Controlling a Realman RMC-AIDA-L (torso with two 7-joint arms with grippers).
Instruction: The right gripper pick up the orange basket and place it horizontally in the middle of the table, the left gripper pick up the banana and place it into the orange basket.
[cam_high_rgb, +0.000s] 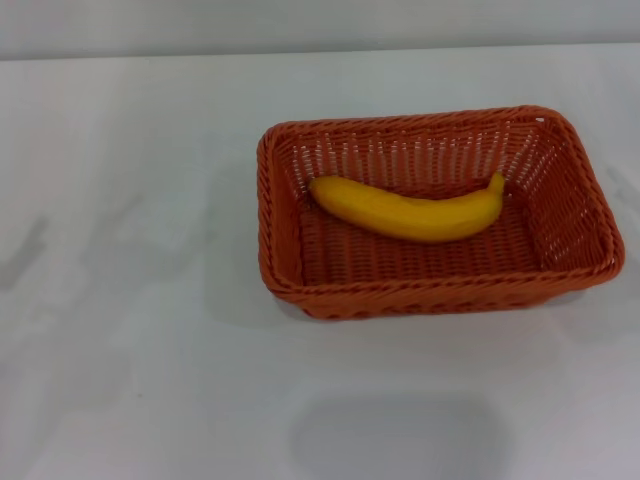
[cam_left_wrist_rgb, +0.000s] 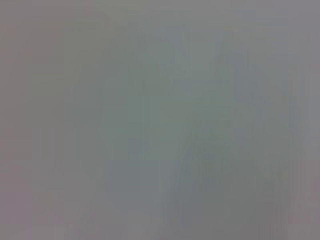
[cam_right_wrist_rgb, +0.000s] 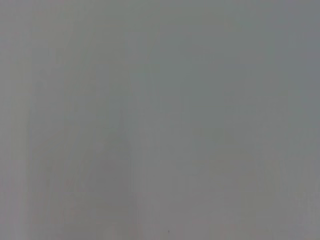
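Observation:
The orange basket (cam_high_rgb: 436, 270) lies lengthwise across the white table (cam_high_rgb: 130, 300), a little right of the middle in the head view. Inside it rests the yellow banana (cam_high_rgb: 410, 210), on the basket's floor toward the far wall, its stem pointing right. Neither the left gripper nor the right gripper shows in any view. Both wrist views show only a plain grey-white surface.
The table's far edge (cam_high_rgb: 200, 55) runs along the top of the head view, with a pale wall behind it. Faint shadows lie on the table left of the basket and near the front edge.

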